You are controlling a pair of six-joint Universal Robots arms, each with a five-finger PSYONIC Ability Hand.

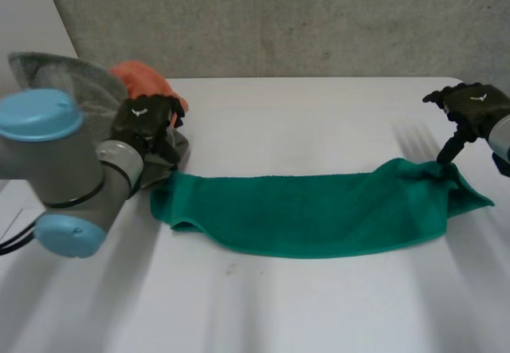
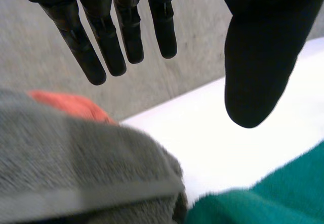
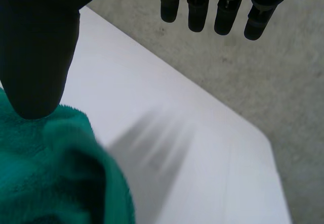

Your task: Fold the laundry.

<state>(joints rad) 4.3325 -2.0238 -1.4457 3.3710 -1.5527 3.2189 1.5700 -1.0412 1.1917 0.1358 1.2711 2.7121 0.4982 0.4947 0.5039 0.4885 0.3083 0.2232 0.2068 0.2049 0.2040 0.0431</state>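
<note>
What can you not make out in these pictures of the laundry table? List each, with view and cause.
Head view: how the grey cloth and orange cloth lie, partly behind the left arm and left robot hand.
Head view: the lower layers of the green towel, under its top side.
Right wrist view: most of the towel, cut off by the picture's edge beside the right robot hand.

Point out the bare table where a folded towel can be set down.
Widest free patch: the table in front of the green towel, along its near edge. Second: behind the towel, between the left hand and the right hand. Crowded: the back left, where the grey cloth and orange cloth pile at the towel's end.
</note>
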